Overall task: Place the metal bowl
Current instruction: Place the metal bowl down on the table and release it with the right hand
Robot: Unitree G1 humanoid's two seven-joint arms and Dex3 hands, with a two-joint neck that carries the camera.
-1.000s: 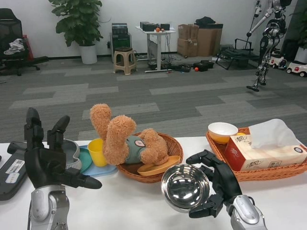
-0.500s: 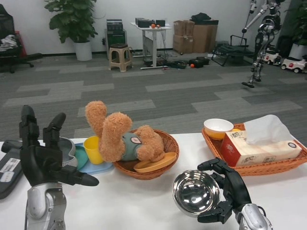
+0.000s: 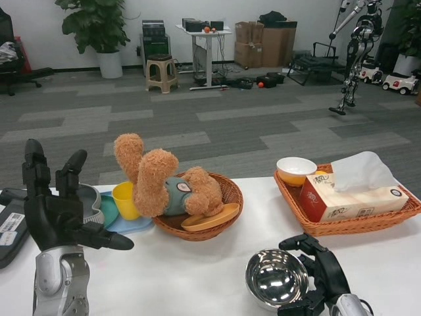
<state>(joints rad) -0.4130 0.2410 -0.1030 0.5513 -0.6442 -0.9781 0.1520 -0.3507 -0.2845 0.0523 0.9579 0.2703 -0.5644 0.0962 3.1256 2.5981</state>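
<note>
Head view. You have the metal bowl (image 3: 277, 278) low on the white table (image 3: 197, 276), right of centre: polished steel, round, its mirror-bright hollow facing up. Your right hand (image 3: 320, 276) wraps black fingers around the bowl's right rim, gripping it. You cannot tell whether the bowl's base touches the tabletop. The right wrist is cut off by the bottom edge.

Your left hand (image 3: 56, 214) stands raised at the left, fingers spread apart and upright, thumb jutting right, holding nothing. Its silver forearm runs out of the bottom edge.

Behind, a round woven wicker basket (image 3: 227, 197) holds a fuzzy tan teddy bear (image 3: 164, 184) lying on its side, two long fuzzy parts stuck up, plus a flat orange plate (image 3: 210, 218) leaning on the basket's front wall. Just left, a yellow plastic cup (image 3: 123, 199) sits on a pale blue tray (image 3: 128, 226).

At right, a rectangular wicker tray (image 3: 329, 227) carries a red tissue box (image 3: 352, 201) with white tissue puffing out, and a small white bowl (image 3: 295, 170).

A dark device (image 3: 8, 227) at far left is cut off; you cannot make it out.
</note>
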